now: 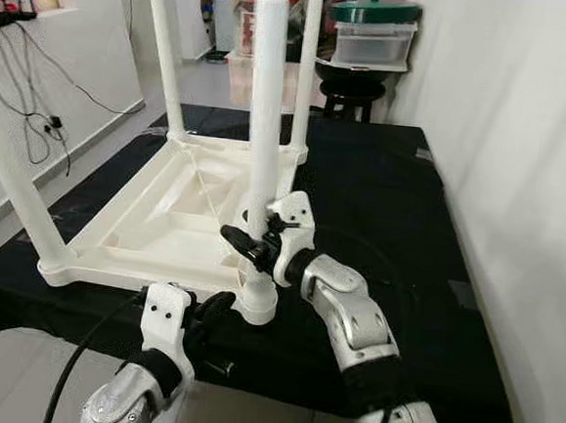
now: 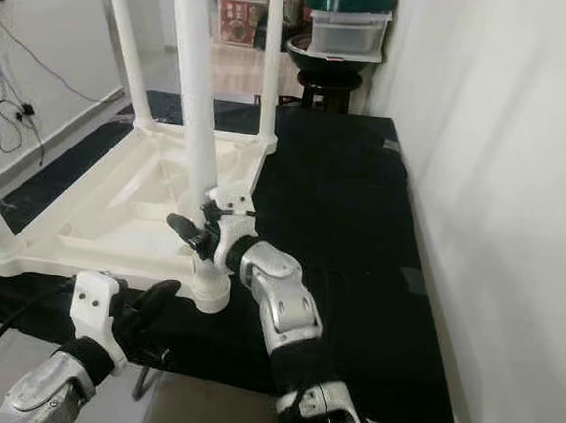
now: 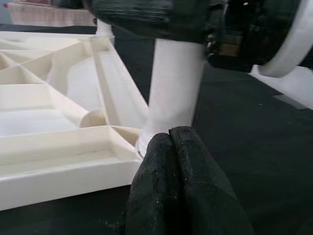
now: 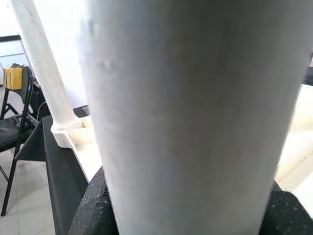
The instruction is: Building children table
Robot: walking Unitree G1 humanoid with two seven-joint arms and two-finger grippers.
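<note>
Upside down on the black-draped counter [image 1: 383, 180]: one white children's table top [image 1: 164, 222], ribbed underside up, four white legs standing from its corners. Nearest corner leg [image 1: 265, 122] pinched low down by the right gripper [image 1: 251, 240], black fingers closed around it from the right, just above the socket [image 1: 256, 301] at the near right corner. Seen from the right wrist, that leg close against the lens, another leg [image 4: 44, 73] beyond it and a folding chair [image 4: 12, 112] on the floor past the counter's edge. Below and just left of the socket, the left gripper [image 1: 211, 314], fingers [image 3: 181, 191] pressed together with nothing between them, tips right at the leg's base beside the counter's near edge. Remaining three legs: far left [image 1: 165, 50], far right [image 1: 307, 66], near left [image 1: 15, 186]. To the right of the right fingers, open black cloth up to a white wall [image 1: 520, 191]. Beyond the far edge, one black stool [image 1: 351, 97] and stacked storage boxes [image 1: 374, 32].
</note>
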